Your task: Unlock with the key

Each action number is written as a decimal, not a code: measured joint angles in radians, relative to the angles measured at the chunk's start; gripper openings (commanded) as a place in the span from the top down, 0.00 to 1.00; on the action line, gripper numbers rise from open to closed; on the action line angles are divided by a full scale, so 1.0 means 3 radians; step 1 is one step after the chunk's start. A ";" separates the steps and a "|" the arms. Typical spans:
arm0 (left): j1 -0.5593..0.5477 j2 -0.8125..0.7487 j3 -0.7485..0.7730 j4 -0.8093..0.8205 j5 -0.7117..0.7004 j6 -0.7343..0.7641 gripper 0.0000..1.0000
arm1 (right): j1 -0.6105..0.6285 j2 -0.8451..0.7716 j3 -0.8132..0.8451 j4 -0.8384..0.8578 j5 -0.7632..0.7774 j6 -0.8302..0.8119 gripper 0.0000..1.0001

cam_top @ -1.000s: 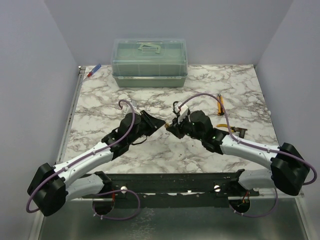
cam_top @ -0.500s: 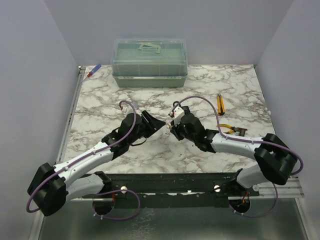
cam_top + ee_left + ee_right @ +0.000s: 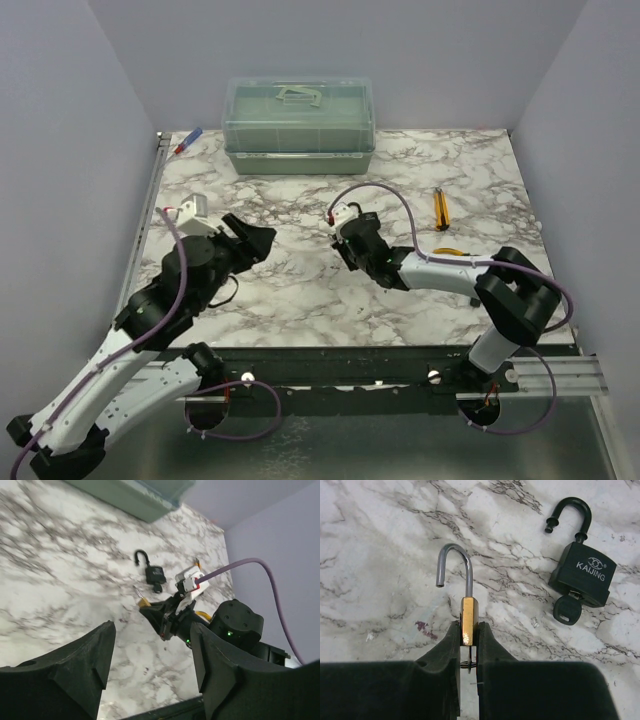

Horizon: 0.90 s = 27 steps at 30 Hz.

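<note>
The right claw (image 3: 468,630) is pinched tight on the body of a small brass padlock (image 3: 469,617). The padlock stands upright between the fingers, and its silver hoop is swung open above the fingertips. Ahead of this claw and off to its right, not touching it, a black padlock (image 3: 581,575) lies flat on the marble table (image 3: 380,555), its hoop open too. The key (image 3: 567,611) sits in the keyhole at the end of the black padlock nearest the claw. Only its round black head sticks out; the shaft is hidden inside.

The left claw (image 3: 152,635) has its jaws spread wide with nothing between them. It points toward the right claw and is well apart from it. From this claw, the brass padlock is straight ahead and the black padlock with the key lies just beyond it. A green lidded box (image 3: 300,125) stands far ahead of both claws.
</note>
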 measured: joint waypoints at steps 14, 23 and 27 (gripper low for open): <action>0.0010 -0.0435 0.0055 -0.0857 -0.0889 0.0736 0.30 | 0.0141 0.1127 0.1086 -0.0554 0.0891 -0.0306 1.00; 0.0010 -0.0385 0.0053 -0.0855 -0.0926 0.0855 0.30 | 0.0234 0.1438 0.1475 -0.0811 0.1189 -0.0430 0.56; 0.0010 -0.0378 0.0053 -0.0853 -0.0926 0.0874 0.30 | 0.0235 0.1474 0.1544 -0.0801 0.1247 -0.0463 0.47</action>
